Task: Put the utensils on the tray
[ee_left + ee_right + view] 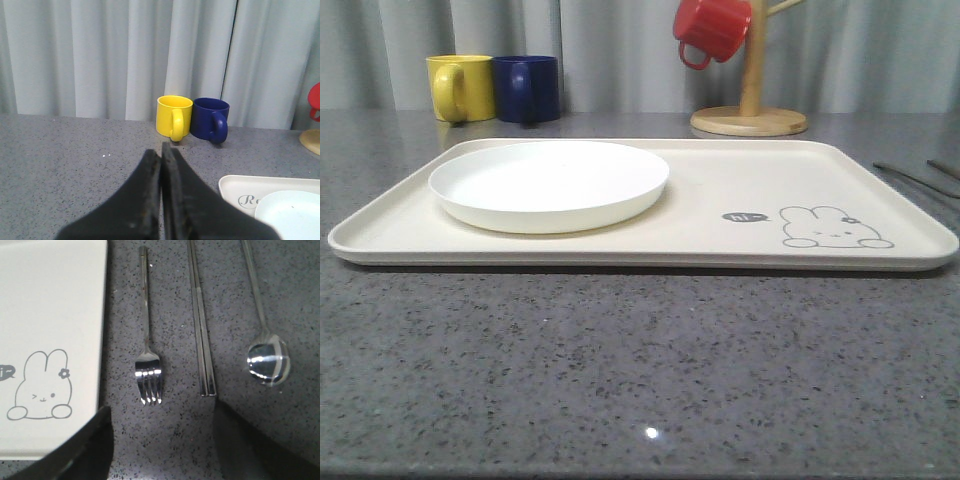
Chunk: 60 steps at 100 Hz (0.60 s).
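Observation:
The cream tray with a grey rabbit drawing lies across the middle of the counter. Its rabbit corner lies beside my right gripper. On the counter beside the tray's right edge lie three silver utensils side by side: a fork, a pair of chopsticks and a spoon. Their thin ends reach the right edge of the front view. My right gripper hovers open above the counter just short of the fork's tines, holding nothing. My left gripper is shut and empty, over bare counter left of the tray corner.
A round white plate sits on the tray's left half. A yellow mug and a blue mug stand at the back left. A wooden mug tree with a red mug stands behind the tray. A grey curtain closes the back.

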Motion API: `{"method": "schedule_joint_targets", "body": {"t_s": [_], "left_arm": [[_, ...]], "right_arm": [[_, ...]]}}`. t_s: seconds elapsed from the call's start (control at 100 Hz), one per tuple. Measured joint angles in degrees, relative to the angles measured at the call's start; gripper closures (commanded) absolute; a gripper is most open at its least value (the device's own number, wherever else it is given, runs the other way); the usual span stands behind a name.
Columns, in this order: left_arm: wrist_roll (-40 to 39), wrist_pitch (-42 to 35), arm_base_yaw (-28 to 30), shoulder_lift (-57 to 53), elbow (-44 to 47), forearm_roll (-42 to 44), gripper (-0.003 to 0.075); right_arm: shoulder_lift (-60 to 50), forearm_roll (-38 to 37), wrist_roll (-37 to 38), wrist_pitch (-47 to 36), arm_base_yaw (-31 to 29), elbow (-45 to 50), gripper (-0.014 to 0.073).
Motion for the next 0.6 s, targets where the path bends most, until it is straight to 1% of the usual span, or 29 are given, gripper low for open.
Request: {"method": "schedule_joint_targets", "body": {"t_s": [0.15, 0.35, 0.6], "left_arm": [[0.00, 0.00, 0.00, 0.00, 0.00, -0.05, 0.0737], [0.00, 0.00, 0.00, 0.00, 0.00, -0.05, 0.0738], [0.00, 0.00, 0.00, 0.00, 0.00, -0.05, 0.0738]], "right_arm": [[5.56, 0.33, -2.26, 0.49, 0.37, -4.13, 0.0128], [15.65, 0.33, -4.57, 0.49, 2.66, -10.50, 0.0128], [27.67, 0.46, -4.96, 0.49, 3.29, -16.26, 0.0128]]}}
